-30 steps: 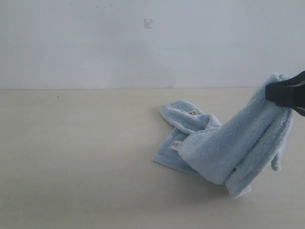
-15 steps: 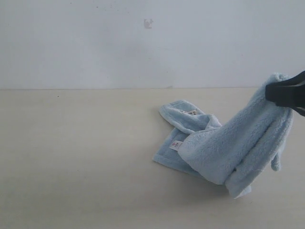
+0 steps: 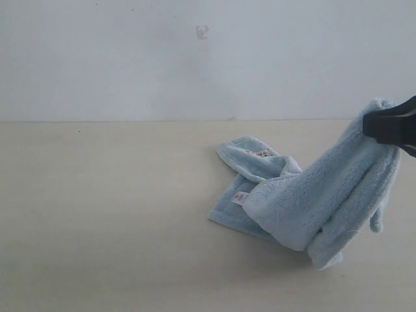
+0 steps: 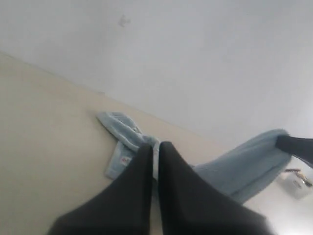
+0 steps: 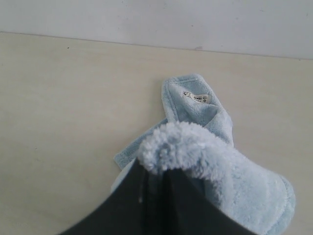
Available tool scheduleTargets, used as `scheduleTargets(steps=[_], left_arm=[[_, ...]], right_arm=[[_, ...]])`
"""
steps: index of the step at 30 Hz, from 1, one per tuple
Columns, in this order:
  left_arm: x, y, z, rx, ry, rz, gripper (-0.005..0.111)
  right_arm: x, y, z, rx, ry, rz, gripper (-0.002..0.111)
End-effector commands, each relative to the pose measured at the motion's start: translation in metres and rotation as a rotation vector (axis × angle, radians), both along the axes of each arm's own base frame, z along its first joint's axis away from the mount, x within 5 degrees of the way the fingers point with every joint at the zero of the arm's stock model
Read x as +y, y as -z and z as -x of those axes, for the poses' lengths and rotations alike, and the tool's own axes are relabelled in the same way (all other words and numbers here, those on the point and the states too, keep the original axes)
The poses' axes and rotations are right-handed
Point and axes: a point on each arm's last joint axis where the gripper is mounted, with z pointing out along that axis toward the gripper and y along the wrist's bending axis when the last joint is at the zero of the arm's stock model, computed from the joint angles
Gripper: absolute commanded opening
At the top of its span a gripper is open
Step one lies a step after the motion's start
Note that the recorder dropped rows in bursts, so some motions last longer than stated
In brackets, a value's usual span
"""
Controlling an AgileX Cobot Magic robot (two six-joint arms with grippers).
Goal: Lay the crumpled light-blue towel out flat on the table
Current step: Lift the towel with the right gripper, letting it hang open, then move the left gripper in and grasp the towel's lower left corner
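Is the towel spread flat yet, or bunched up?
Not flat: the right gripper holds one end of the towel up; the rest lies folded on the table.

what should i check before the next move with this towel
1. right gripper pinching towel edge: ok
2. left gripper open for a second corner: not ok, shut and empty
3. towel flat on table: not ok, one end lifted, rest bunched
4. white label corner visible, lying free: ok
5. grip firm enough to pull: cannot tell
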Motion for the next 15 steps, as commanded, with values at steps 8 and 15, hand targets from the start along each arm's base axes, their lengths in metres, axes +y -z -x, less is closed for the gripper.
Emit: scheduleTargets(steps=[8, 15], left_arm=[[-0.017, -0.002, -0.06, 0.183, 0.295, -0.112, 0.004], [-0.016, 0.0, -0.135, 0.318, 0.392, -0.168, 0.004]], right_arm=[[-0.001, 0.001, 0.0, -0.003, 0.008, 0.001, 0.004], [0.0, 0.001, 0.0, -0.004, 0.007, 0.003, 0.004]])
